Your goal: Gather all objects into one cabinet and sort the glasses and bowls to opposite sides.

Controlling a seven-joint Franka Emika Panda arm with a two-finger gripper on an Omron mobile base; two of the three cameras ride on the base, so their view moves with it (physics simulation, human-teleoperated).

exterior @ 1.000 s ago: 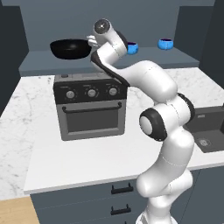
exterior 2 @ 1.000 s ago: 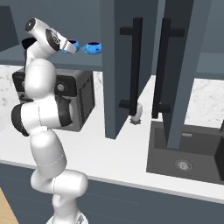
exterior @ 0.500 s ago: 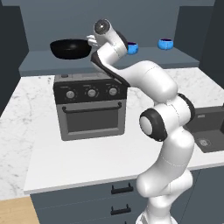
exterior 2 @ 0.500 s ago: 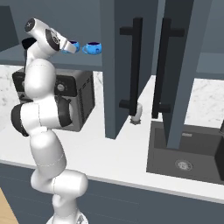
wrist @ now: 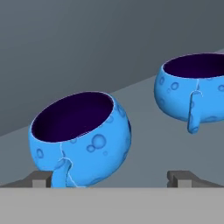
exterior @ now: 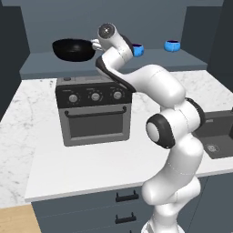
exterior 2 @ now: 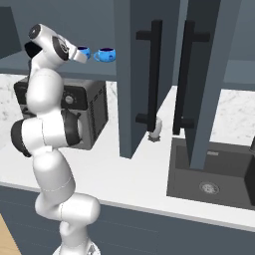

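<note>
Two bright-blue cups stand on the cabinet shelf [exterior: 54,68]. In the hand view the near cup [wrist: 81,138] sits just ahead of my gripper [wrist: 111,179], closer to the left fingertip [wrist: 41,178], its handle facing me. The far cup [wrist: 194,92] stands to the upper right. My gripper is open and holds nothing. In the left base view the arm partly hides the near cup [exterior: 138,50]; the far cup [exterior: 172,45] stands to its right. The black pan [exterior: 73,49] rests at the shelf's left end. In the right base view both cups [exterior 2: 83,52] [exterior 2: 105,55] show beside my hand.
A grey countertop oven [exterior: 93,111] stands on the marble counter [exterior: 27,150] under the shelf. Two open cabinet doors with black bar handles [exterior 2: 155,74] [exterior 2: 187,74] hang to the right. A pale soap bottle [exterior 2: 156,130] and a dark sink [exterior 2: 214,174] lie beyond them.
</note>
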